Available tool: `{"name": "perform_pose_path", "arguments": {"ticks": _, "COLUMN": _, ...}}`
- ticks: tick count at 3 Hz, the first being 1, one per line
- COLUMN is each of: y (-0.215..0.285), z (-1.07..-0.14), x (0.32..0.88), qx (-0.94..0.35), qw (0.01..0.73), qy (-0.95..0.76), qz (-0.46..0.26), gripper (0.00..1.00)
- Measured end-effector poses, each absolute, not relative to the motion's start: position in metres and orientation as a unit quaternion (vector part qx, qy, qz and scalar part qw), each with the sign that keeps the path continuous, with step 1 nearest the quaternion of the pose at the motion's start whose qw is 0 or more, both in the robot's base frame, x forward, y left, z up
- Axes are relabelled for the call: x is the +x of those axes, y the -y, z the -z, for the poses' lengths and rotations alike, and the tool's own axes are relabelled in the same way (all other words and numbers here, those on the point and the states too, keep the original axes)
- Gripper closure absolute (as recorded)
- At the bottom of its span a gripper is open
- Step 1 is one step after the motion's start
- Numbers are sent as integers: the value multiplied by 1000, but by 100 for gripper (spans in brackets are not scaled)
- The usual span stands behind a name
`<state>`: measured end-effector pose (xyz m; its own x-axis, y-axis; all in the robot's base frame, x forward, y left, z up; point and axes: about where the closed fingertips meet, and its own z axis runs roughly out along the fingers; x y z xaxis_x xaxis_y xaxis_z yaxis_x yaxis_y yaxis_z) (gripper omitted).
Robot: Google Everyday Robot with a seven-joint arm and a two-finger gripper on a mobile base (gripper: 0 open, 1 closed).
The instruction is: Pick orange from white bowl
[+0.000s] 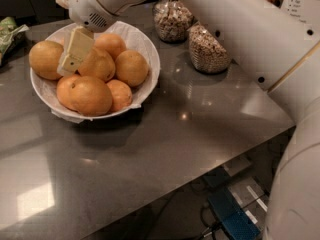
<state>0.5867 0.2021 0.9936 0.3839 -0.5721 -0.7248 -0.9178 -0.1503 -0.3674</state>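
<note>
I see the gripper [69, 64] above the white bowl [152, 66], towards its left side; I cannot tell if it is apart or closed. The orange [45, 59] sits against the bowl's left rim, just beside the gripper

My gripper [70, 64], pale cream-yellow, hangs over the white bowl [148, 59] with its crinkled white lining; the orange [45, 59] is golden yellow, finely dimpled, the other oranges [91, 96] deeper orange, the table [175, 149] glossy grey
</note>
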Motion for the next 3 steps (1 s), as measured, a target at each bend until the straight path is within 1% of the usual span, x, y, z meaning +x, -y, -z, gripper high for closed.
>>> {"name": "perform_pose_path", "arguments": {"ticks": 3, "y": -219, "z": -985, "x": 584, "qx": -690, "qw": 406, "qy": -563, "qz": -208, "gripper": 0}}
